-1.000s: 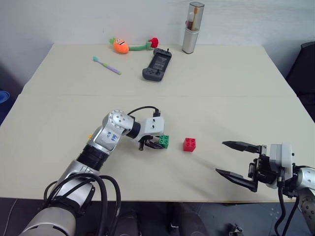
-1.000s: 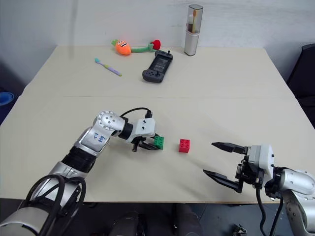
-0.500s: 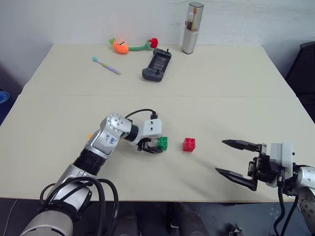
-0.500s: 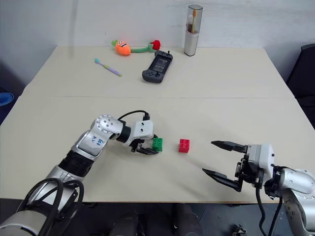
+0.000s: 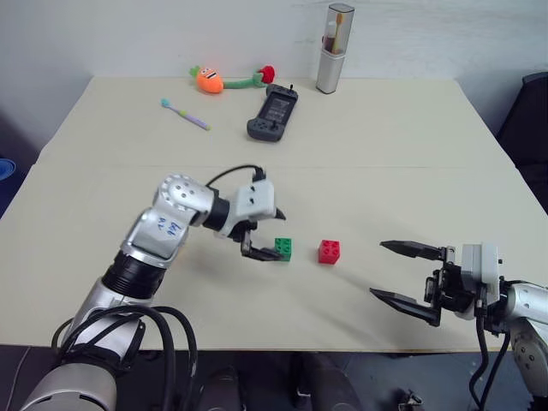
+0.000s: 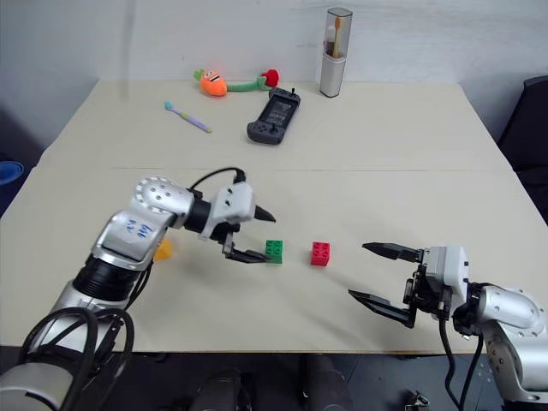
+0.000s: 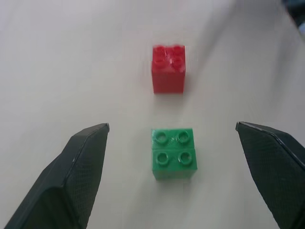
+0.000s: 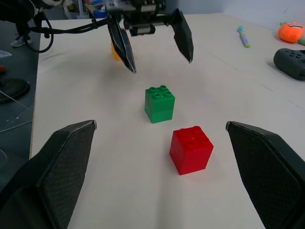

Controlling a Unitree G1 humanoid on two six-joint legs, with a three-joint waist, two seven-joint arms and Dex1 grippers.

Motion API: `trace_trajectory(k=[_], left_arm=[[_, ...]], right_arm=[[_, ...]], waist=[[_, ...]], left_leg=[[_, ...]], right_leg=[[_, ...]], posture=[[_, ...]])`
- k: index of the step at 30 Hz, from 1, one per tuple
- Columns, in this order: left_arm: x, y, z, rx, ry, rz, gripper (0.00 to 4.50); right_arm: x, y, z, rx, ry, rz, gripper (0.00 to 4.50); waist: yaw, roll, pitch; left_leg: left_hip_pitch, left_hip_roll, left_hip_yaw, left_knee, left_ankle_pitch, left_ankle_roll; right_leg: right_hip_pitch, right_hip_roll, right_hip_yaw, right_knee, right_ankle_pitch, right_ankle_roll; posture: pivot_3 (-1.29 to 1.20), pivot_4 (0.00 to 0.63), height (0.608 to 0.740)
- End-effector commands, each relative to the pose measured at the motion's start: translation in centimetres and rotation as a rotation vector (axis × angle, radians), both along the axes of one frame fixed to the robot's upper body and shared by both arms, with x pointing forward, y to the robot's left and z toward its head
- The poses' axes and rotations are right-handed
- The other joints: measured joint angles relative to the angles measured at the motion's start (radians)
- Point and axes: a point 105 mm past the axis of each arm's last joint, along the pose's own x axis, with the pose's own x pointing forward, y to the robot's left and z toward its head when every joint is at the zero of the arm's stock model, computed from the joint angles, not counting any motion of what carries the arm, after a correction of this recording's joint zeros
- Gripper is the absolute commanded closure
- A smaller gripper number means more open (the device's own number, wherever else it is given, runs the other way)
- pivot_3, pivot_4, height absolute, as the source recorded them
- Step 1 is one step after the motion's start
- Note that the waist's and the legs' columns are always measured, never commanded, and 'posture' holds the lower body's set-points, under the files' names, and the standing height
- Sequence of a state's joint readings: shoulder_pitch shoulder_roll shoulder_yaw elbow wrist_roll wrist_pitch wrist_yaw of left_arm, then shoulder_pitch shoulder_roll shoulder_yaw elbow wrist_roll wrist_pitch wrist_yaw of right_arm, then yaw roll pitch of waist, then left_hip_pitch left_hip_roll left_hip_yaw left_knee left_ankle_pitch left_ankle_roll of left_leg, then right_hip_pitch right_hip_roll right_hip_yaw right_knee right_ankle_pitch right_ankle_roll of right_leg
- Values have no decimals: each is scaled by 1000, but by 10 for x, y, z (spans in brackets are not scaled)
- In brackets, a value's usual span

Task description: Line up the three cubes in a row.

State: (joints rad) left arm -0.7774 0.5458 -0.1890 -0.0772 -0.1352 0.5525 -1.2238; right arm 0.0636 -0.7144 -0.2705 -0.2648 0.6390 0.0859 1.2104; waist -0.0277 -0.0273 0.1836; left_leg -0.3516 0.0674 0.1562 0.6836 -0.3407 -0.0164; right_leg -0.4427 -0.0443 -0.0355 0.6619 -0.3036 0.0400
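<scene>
green cube (image 5: 283, 248) sits on the table (image 5: 385, 145) near the front edge, red cube (image 5: 329, 251) just beside it toward the right edge, apart. left gripper (image 5: 267, 233) hangs over the green one, fingers spread wide, nothing held. right gripper (image 5: 409, 273) low near the front right corner, fingers wide, empty. yellow-orange cube (image 6: 161, 248) lies half hidden behind the left arm. step looks like two placed; next likely fetch the yellow-orange one and set it in line.
</scene>
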Motion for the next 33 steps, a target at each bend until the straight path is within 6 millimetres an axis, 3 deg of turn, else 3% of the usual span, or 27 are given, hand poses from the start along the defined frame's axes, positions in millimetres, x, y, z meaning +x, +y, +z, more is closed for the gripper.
trace_trajectory(k=[1,5,7,14,18,21,23,27,33], left_arm=[[-1,51,40,-247,-71,154,18],[-15,130,33,-457,-76,359,18],[-24,167,17,-423,-91,490,18],[-71,247,-10,-428,-71,867,18],[-110,285,-54,-393,45,1055,18],[-122,289,-63,-391,77,1085,18],[-120,282,-61,-411,80,1055,18],[-103,259,-58,-413,100,930,18],[-52,234,-67,-228,88,696,18]], right_arm=[[4,8,11,44,-60,31,0],[8,21,16,82,-95,75,0],[10,27,16,88,-102,100,0],[15,38,17,102,-136,153,0],[16,46,18,114,-153,182,0],[16,48,18,112,-151,190,0],[17,48,18,107,-147,190,0],[17,46,17,93,-137,191,0],[20,44,17,70,-126,191,0]], waist=[[-8,0,0],[-13,1,-1],[-12,1,0],[3,-1,-1],[-1,-1,-1],[-2,-2,-2],[3,-3,-2],[7,-4,-3],[1,-4,-3]], left_leg=[[0,2,0,0,0,0],[8,-1,-10,-5,0,-3],[8,-1,-10,-4,-1,-4],[8,-2,-9,-3,-4,0],[10,-2,-8,-4,-7,2],[11,-2,-8,-4,-8,2],[12,-2,-9,-4,-11,6],[17,-2,-11,-4,-14,7],[17,-2,-11,-4,-14,6]], right_leg=[[0,0,1,1,0,0],[0,3,9,4,-1,-2],[0,3,10,5,-1,-2],[1,0,11,1,-1,-2],[3,0,11,0,-1,-2],[4,0,11,-1,-1,-2],[5,0,10,-1,-1,-2],[13,-2,8,-3,-1,-2],[13,-1,7,-3,-1,-2]], posture=[[0,150,740],[0,150,740],[0,150,740],[0,150,740],[0,150,740],[0,150,740],[0,150,740],[0,150,740],[0,150,740]])
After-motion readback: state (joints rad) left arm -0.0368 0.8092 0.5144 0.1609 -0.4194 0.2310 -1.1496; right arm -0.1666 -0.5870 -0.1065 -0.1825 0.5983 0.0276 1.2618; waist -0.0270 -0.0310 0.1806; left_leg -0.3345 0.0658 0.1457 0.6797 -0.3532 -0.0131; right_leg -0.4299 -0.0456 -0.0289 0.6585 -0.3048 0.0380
